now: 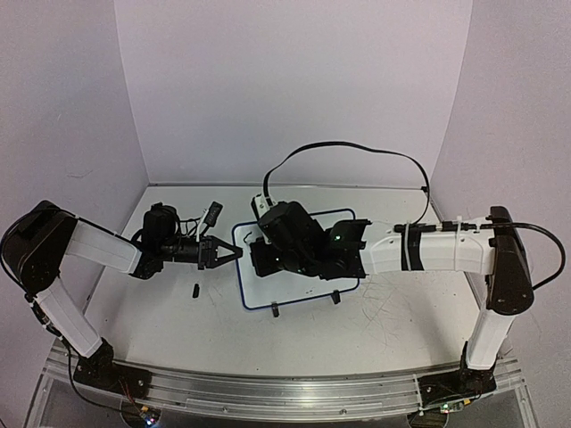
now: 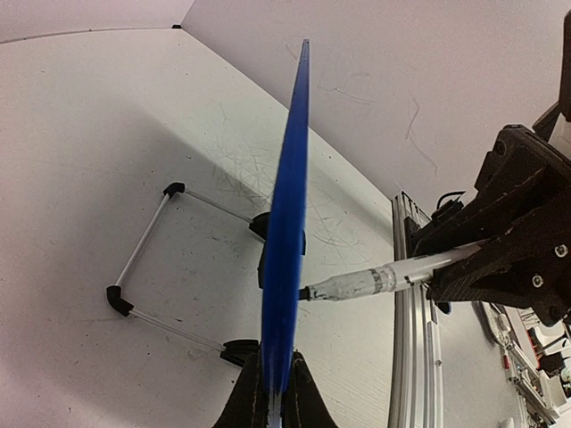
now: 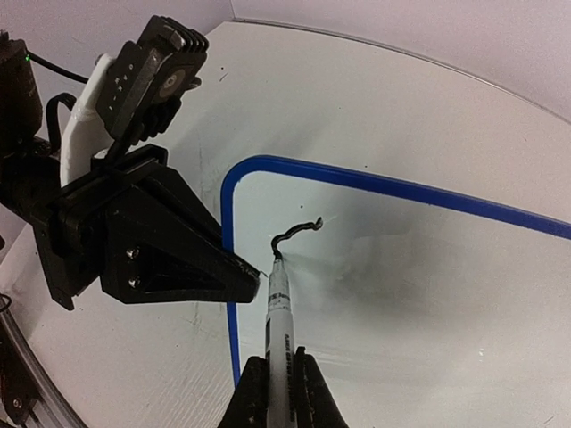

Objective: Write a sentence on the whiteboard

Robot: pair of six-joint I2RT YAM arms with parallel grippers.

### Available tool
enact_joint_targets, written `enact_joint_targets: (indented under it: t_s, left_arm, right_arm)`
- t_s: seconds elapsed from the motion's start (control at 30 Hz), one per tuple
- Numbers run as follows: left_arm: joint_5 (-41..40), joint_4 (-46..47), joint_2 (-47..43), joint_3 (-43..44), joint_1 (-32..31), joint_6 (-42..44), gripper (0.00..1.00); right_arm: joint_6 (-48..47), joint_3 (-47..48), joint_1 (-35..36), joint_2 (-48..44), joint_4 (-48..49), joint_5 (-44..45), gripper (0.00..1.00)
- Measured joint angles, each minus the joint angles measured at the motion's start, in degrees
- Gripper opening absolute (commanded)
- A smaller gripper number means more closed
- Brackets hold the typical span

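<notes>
The whiteboard [image 1: 299, 290] with its blue rim stands tilted at the table's middle. My left gripper [image 1: 237, 252] is shut on the board's left rim; in the left wrist view [image 2: 273, 397] the blue rim [image 2: 285, 250] runs edge-on between the jaws. My right gripper [image 1: 265, 259] is over the board, shut on a white marker [image 3: 278, 325] in the right wrist view [image 3: 277, 392]. The marker tip touches the board surface [image 3: 401, 294] at the end of a short curved black stroke [image 3: 294, 234] near the left rim. No whole words of the sentence show. The marker [image 2: 375, 281] also touches the board in the left wrist view.
A small black cap [image 1: 195, 290] lies on the table left of the board. A black wrist camera on a white mount sits on my left gripper. The board's wire stand [image 2: 143, 259] and black feet [image 1: 275, 311] rest on the table. An aluminium rail [image 2: 410, 339] runs along the near edge.
</notes>
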Motion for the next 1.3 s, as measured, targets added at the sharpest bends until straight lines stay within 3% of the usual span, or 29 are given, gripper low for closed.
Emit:
enact_joint_targets:
  t_s: [1.3]
  left_arm:
    - [0.0,0.0,0.0,0.0,-0.1,0.0,0.00]
  right_arm:
    - [3.8,-3.9,1.1,-1.9,-1.6,3.8,0.00]
